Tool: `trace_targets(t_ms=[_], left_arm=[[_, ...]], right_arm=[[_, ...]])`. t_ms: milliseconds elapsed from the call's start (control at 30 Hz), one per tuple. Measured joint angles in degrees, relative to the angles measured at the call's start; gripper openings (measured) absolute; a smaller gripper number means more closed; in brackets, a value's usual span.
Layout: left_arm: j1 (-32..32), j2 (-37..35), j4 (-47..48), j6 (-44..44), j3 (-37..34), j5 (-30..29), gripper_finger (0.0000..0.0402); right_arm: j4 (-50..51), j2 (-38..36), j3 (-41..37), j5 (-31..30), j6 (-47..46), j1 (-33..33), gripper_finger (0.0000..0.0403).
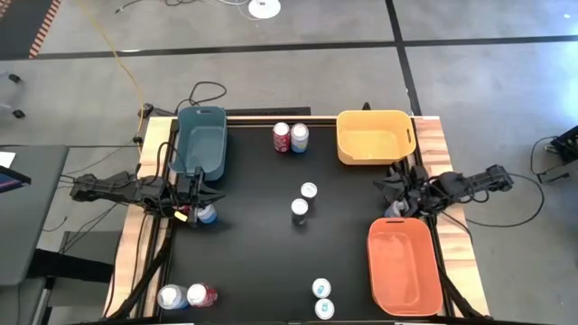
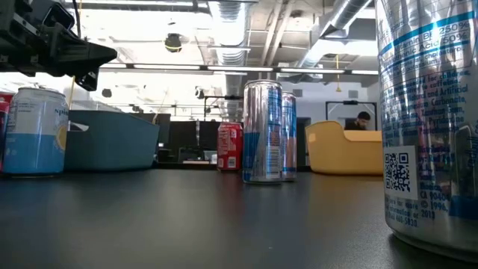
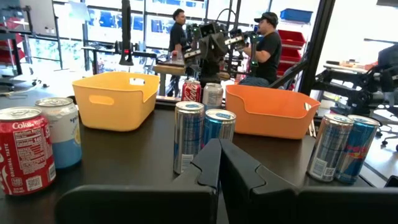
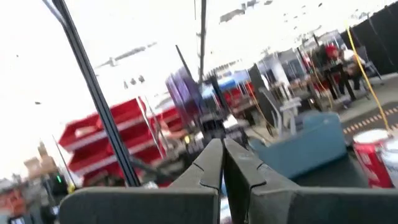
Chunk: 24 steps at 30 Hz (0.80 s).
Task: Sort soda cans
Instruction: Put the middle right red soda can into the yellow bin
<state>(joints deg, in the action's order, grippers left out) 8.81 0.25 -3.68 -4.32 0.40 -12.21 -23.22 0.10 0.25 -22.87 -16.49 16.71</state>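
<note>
Left gripper (image 1: 200,192) hangs at the table's 9 o'clock edge, fingers pressed together, just beside a light-blue soda can (image 1: 207,214) and the blue bin (image 1: 200,140). Right gripper (image 1: 395,188), fingers pressed together and empty, sits at 3 o'clock between the yellow bin (image 1: 374,137) and orange bin (image 1: 404,264).

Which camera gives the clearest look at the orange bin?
The high view: the orange bin shows whole from above at the table's right edge, with no can visible inside. The left wrist view shows its side wall only. The low and right wrist views do not show it.
</note>
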Motion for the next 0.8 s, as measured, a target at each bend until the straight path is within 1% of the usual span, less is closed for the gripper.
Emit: trace_targets(t_ms=[100,167,267,333,400,500,567,633,700,767,800], left_arm=[[0.0,0.0,0.0,0.0,0.0,0.0,0.0002],[0.0,0.0,0.0,0.0,0.0,0.0,0.0002],[0.0,0.0,0.0,0.0,0.0,-0.2,0.0002],[0.0,0.0,-0.2,0.0,0.0,-1.6,0.0002],[0.0,0.0,-0.8,0.2,0.0,-3.9,0.0002],[0.0,0.0,-1.2,1.9,0.0,-7.1,0.0002],[0.0,0.0,-1.7,2.5,0.0,-8.1,0.0002],[0.0,0.0,-2.1,3.6,0.0,-8.5,0.0002],[0.0,0.0,-3.3,4.2,0.0,-8.5,0.0002],[0.0,0.0,-4.7,4.2,0.0,-8.5,0.0002],[0.0,0.0,-5.3,4.6,0.0,-8.5,0.0002]], right_arm=[[-1.8,0.0,0.0,0.0,0.0,0.0,0.0033],[-4.3,0.0,0.2,-1.7,1.0,-0.2,0.0033],[-7.9,0.1,1.5,-7.1,8.4,-1.7,0.0033],[-10.7,0.1,3.2,-8.5,11.1,-3.1,0.0033],[-8.1,0.3,6.4,-8.6,11.8,-4.3,0.0033],[8.5,1.8,15.3,-9.4,10.1,-5.0,0.0033],[21.2,4.6,22.6,-12.5,6.3,-5.4,0.0033],[34.0,8.4,30.0,-16.9,0.8,-5.9,0.0033],[46.6,12.3,37.6,-19.3,-5.1,-6.4,0.0033],[57.3,16.2,44.9,-19.0,-10.2,-7.1,0.0033],[62.3,18.1,48.1,-17.7,-12.5,-7.3,0.0033]])
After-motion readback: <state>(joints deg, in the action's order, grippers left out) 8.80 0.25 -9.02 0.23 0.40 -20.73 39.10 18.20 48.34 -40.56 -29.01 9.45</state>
